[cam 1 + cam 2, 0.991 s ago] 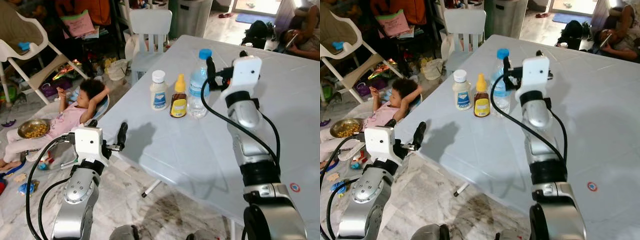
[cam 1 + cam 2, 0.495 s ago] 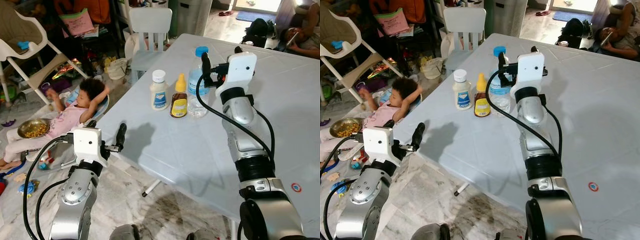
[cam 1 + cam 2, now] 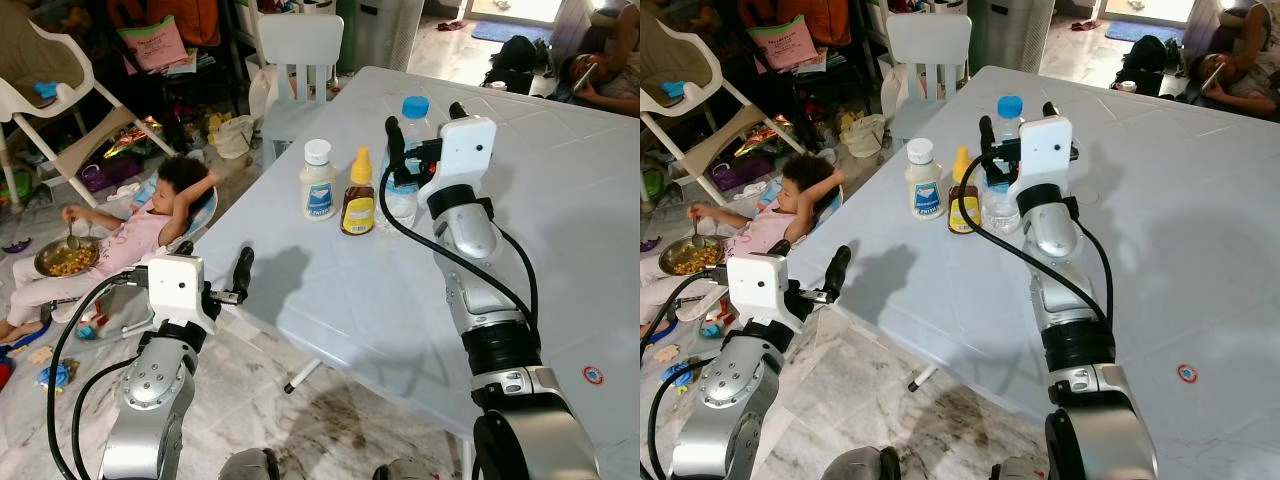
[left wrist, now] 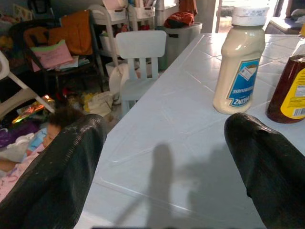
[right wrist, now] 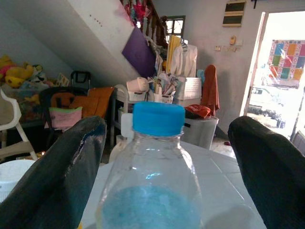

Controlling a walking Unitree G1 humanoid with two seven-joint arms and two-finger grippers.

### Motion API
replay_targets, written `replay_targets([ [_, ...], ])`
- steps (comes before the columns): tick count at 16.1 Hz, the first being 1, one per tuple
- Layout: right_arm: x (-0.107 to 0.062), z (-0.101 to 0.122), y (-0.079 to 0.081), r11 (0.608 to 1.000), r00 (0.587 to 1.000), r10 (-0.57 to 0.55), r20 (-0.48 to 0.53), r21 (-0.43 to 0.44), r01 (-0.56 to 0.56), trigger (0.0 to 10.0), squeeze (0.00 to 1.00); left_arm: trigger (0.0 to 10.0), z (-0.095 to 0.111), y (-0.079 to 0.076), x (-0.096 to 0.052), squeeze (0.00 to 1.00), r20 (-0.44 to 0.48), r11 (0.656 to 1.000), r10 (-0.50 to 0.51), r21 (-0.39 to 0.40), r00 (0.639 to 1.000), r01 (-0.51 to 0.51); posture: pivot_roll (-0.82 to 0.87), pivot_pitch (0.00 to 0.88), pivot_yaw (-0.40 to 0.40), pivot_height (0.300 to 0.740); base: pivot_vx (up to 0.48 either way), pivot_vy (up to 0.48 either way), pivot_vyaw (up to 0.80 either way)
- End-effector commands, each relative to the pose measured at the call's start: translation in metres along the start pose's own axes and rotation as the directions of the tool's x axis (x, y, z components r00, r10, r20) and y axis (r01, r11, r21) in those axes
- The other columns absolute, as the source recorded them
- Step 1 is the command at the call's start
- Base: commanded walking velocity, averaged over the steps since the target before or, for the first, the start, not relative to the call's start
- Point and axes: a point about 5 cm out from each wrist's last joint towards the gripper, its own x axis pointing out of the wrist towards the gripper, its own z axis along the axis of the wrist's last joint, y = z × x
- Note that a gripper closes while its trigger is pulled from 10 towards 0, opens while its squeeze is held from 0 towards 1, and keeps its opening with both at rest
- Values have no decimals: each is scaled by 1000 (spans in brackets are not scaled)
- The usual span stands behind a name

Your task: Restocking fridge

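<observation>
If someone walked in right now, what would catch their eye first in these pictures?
Most striking is the right gripper, raised over the white table with its open fingers on either side of the blue-capped water bottle. Beside that bottle stand a honey bottle and a mayonnaise bottle in a row. To the left, on the cluttered floor, a child lies next to a bowl of food.
</observation>
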Motion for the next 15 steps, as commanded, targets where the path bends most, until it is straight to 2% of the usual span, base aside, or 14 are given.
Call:
replay_targets([
  [1, 5, 5, 0, 1000, 1000, 5, 12, 0, -5, 10000, 0, 10000, 1, -1, 1, 0, -3, 1000, -4, 14, 1000, 4, 50, 58, 51, 740, 0, 0, 0],
  [7, 24, 8, -9, 1000, 1000, -22, -17, -12, 22, 10000, 0, 10000, -2, -2, 2, 0, -16, 1000, -16, 9, 1000, 16, 51, 56, 52, 740, 0, 0, 0],
  [10, 34, 8, -7, 1000, 999, -17, -46, 5, 17, 10000, 0, 10000, -3, -3, 1, 0, -24, 1000, -20, 9, 1000, 20, 54, 55, 51, 740, 0, 0, 0],
  [13, 45, 10, 2, 1000, 998, 18, -66, 24, -16, 10000, 0, 10000, -3, -3, 2, 0, -26, 1000, -20, 15, 999, 21, 57, 54, 50, 740, 0, 0, 0],
  [14, 48, 11, 7, 999, 996, 41, -73, 35, -39, 6392, 0, 10000, -3, -3, 3, 0, -28, 1000, -20, 17, 999, 20, 61, 53, 49, 740, 0, 0, 0],
  [15, 49, 11, 9, 998, 996, 50, -78, 40, -47, 0, 0, 10000, -4, -3, 2, 0, -28, 1000, -20, 17, 999, 20, 61, 53, 49, 740, 0, 0, 0],
])
